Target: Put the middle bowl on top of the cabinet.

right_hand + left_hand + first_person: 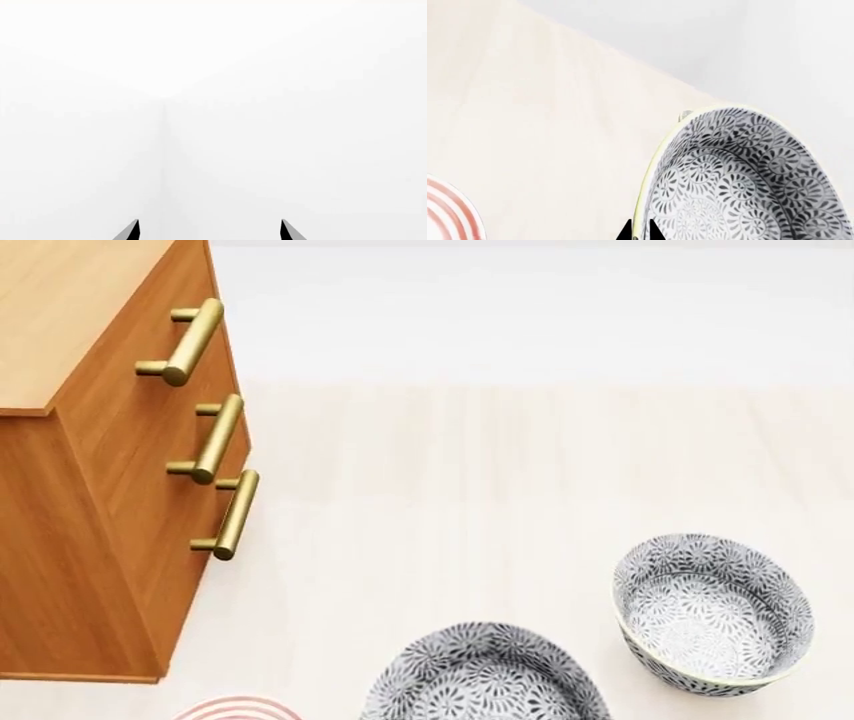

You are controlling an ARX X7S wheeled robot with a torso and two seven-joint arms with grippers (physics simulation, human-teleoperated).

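Note:
In the left wrist view my left gripper [640,223] is shut on the thin cream rim of a grey-and-white floral bowl [747,185], one finger inside and one outside. I take this for the middle bowl [483,680], which shows at the bottom edge of the head view, partly cut off. The orange-brown cabinet [80,460] with three brass handles stands at the left, its top [67,310] bare. My right gripper [209,223] is open, facing blank white, with nothing between its fingers. Neither gripper shows in the head view.
A second identical bowl [714,612] sits on the pale floor [507,470] to the right. A round red-striped white thing [240,708] lies at the bottom edge beside the held bowl, also seen as a striped disc [447,215] in the left wrist view.

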